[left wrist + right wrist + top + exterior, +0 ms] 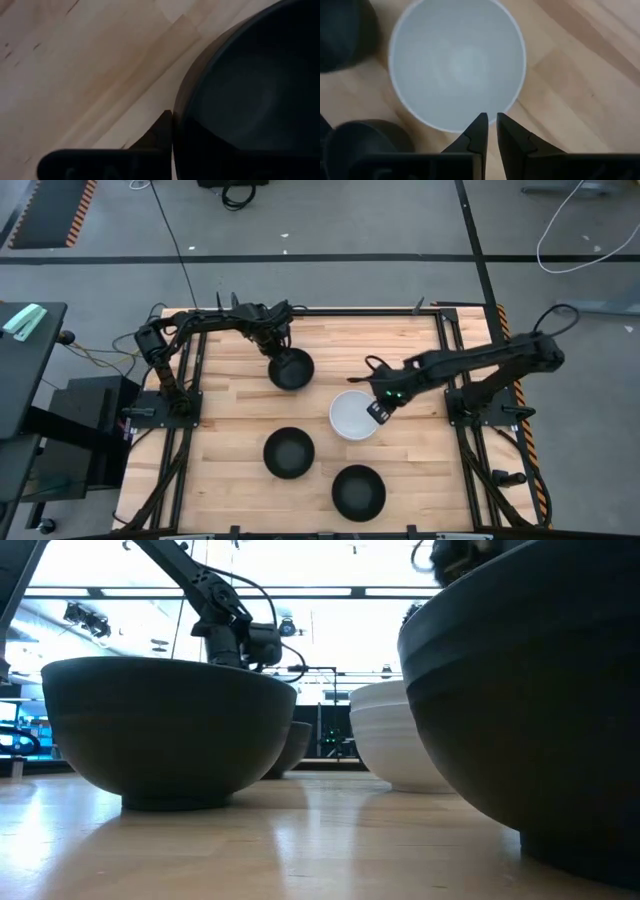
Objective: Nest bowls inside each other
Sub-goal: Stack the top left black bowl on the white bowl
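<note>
desk (420, 460) — pale wood, smooth planks | black bowls (289, 453) — matt | white bowl (352, 416) plain, matt | my tool fingers (479, 135) matt black

four bowls (291, 369) on table (230, 410)

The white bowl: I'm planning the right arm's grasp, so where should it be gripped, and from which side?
Grip the white bowl by its thin rim, coming straight down at the edge nearest the right gripper. It sits upright and open, so one finger could probably go inside and one outside. The fingers hover there, nearly closed.
</note>
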`<action>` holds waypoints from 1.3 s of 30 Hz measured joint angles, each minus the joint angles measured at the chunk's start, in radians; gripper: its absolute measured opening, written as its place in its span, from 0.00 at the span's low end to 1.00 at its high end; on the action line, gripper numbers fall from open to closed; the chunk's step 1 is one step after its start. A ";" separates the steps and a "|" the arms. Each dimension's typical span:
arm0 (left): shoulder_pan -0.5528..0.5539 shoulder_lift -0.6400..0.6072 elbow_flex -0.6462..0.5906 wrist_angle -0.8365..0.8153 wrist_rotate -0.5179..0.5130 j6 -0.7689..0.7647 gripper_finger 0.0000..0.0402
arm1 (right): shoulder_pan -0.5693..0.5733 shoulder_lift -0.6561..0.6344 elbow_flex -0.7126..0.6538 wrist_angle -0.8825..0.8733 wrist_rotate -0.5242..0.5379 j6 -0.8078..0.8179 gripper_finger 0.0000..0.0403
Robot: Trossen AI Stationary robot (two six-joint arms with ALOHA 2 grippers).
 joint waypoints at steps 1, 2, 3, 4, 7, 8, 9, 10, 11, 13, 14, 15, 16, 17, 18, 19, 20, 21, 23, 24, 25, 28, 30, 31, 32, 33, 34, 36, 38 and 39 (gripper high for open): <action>0.000 0.000 0.000 0.006 0.001 0.001 0.06 | 0.030 -0.012 0.000 0.000 0.031 0.035 0.12; 0.000 0.000 0.000 0.013 0.001 0.002 0.06 | 0.060 -0.020 0.000 0.000 0.064 0.072 0.12; 0.000 0.000 0.000 0.019 0.001 0.003 0.06 | 0.090 -0.025 0.000 0.000 0.093 0.107 0.12; 0.000 0.000 0.000 0.023 0.001 0.007 0.05 | 0.120 -0.026 0.000 0.000 0.118 0.134 0.12; 0.000 0.000 0.012 0.018 0.010 0.011 0.03 | 0.195 -0.020 0.000 0.000 0.168 0.208 0.12; 0.000 0.000 0.021 0.017 0.011 0.011 0.03 | 0.216 -0.014 0.000 0.001 0.178 0.232 0.12; -0.003 0.000 0.031 0.012 0.011 0.011 0.04 | 0.235 -0.005 0.000 0.000 0.185 0.251 0.12; -0.006 0.000 0.044 -0.002 0.011 0.011 0.04 | 0.253 0.005 0.000 0.001 0.188 0.266 0.12; -0.009 0.000 0.058 -0.020 0.011 0.019 0.04 | 0.268 0.014 0.000 0.000 0.189 0.282 0.11; -0.018 0.000 0.098 -0.060 0.011 0.038 0.03 | 0.299 0.039 0.000 0.001 0.188 0.304 0.08; -0.023 0.000 0.119 -0.074 0.011 0.048 0.03 | 0.312 0.053 0.000 0.000 0.188 0.312 0.07; -0.029 0.000 0.142 -0.091 0.011 0.052 0.03 | 0.323 0.065 -0.002 0.001 0.188 0.319 0.04; -0.033 0.000 0.165 -0.114 0.011 0.052 0.03 | 0.336 0.075 -0.008 0.005 0.189 0.332 0.02; -0.039 0.000 0.189 -0.134 0.012 0.053 0.03 | 0.346 0.083 -0.018 0.008 0.189 0.349 0.02; -0.045 0.000 0.214 -0.148 0.012 0.059 0.03 | 0.356 0.089 -0.031 0.012 0.189 0.373 0.01; -0.052 0.000 0.240 -0.163 0.012 0.073 0.03 | 0.366 0.092 -0.049 0.021 0.188 0.403 0.02; -0.058 -0.001 0.264 -0.184 0.012 0.083 0.03 | 0.376 0.093 -0.070 0.032 0.189 0.432 0.03; -0.065 -0.002 0.285 -0.205 0.012 0.094 0.03 | 0.386 0.091 -0.093 0.054 0.189 0.461 0.04; -0.079 -0.002 0.329 -0.240 0.012 0.108 0.03 | 0.408 0.084 -0.148 0.130 0.192 0.501 0.04; -0.087 -0.002 0.347 -0.251 0.012 0.113 0.03 | 0.418 0.082 -0.178 0.177 0.193 0.518 0.03; -0.093 -0.002 0.363 -0.262 0.012 0.113 0.03 | 0.424 0.082 -0.208 0.226 0.195 0.531 0.02; -0.111 -0.002 0.404 -0.308 0.012 0.132 0.03 | 0.436 0.083 -0.302 0.384 0.205 0.564 0.01; -0.124 -0.002 0.420 -0.329 0.011 0.139 0.03 | 0.435 0.083 -0.357 0.467 0.215 0.584 0.02; -0.129 -0.002 0.426 -0.343 0.011 0.142 0.03 | 0.435 0.084 -0.375 0.492 0.225 0.591 0.01; -0.134 -0.002 0.431 -0.355 0.011 0.148 0.03 | 0.434 0.084 -0.389 0.515 0.238 0.591 0.01; -0.139 -0.002 0.436 -0.363 0.012 0.155 0.03 | 0.431 0.084 -0.402 0.540 0.242 0.589 0.01; -0.144 -0.002 0.439 -0.373 0.012 0.159 0.03 | 0.425 0.084 -0.411 0.554 0.244 0.583 0.01; -0.150 -0.002 0.439 -0.391 0.011 0.160 0.03 | 0.412 0.084 -0.418 0.557 0.244 0.561 0.01; -0.157 -0.002 0.440 -0.405 0.011 0.158 0.03 | 0.394 0.084 -0.419 0.560 0.245 0.521 0.01; -0.161 -0.002 0.440 -0.410 0.011 0.158 0.03 | 0.383 0.084 -0.419 0.562 0.245 0.503 0.01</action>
